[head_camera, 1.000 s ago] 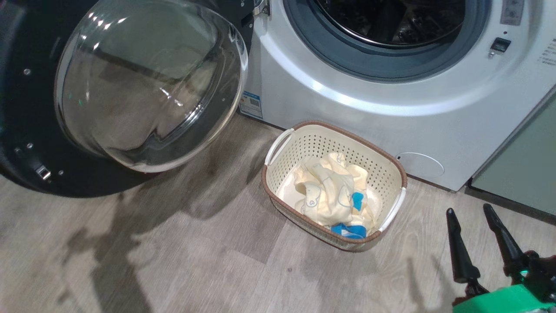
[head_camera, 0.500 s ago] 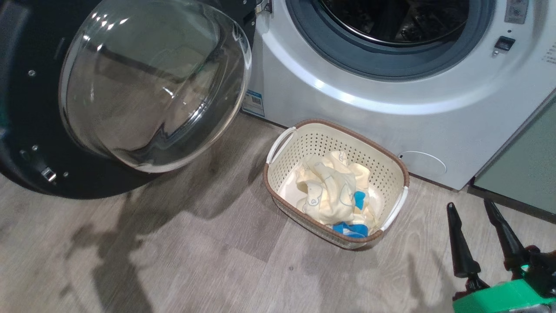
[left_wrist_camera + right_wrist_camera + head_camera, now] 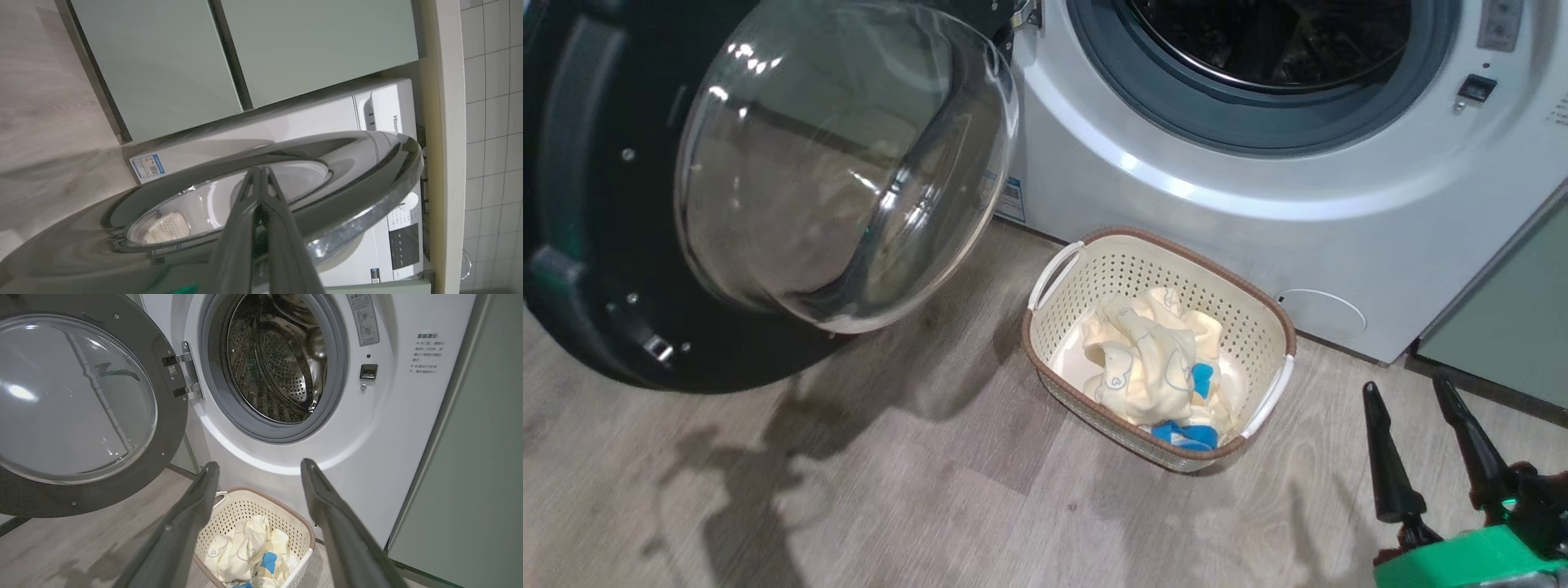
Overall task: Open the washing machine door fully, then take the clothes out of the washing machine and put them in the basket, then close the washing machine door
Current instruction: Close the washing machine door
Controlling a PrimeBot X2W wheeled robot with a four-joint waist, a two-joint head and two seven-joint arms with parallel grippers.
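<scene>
**Door swung out, clothes in basket, one pincer spread, one pressed shut**

The right pincer point(image 3: 1407, 385), made of two long dark fingers on a green mount, is seen with its jaws spread wide and nothing held between them. Ahead of it and to its left, on the grey wood-look floor point(image 3: 890, 482), the small rectangular cream plastic basket point(image 3: 1094, 273) is set, with perforated sides, a brown rim and white side handles. It is well apart from the fingertips. Inside it the soft cream-yellow clothes point(image 3: 1147, 363), marked with thin blue outline prints and bright blue patches, are heaped. In the right wrist view the basket is framed low between the two fingers.

Beyond the basket, farther ahead of the right pincer, the big white front-loading washing machine point(image 3: 1176, 175) is placed, its grey-ringed drum mouth uncovered and its steel drum exposed. The large round washing machine door point(image 3: 845, 163), with a glossy black rim and a bulging clear glass bowl, is swung out on its hinge, far to the left of the right pincer. A pale green cabinet point(image 3: 1503, 318) is set ahead of that pincer and to its right, just beside the machine.

The left pincer point(image 3: 260, 170) is shown with its fingers pressed together and nothing gripped. Just beyond its tips the door's outer face is seen. Whether the door is touched cannot be told.
</scene>
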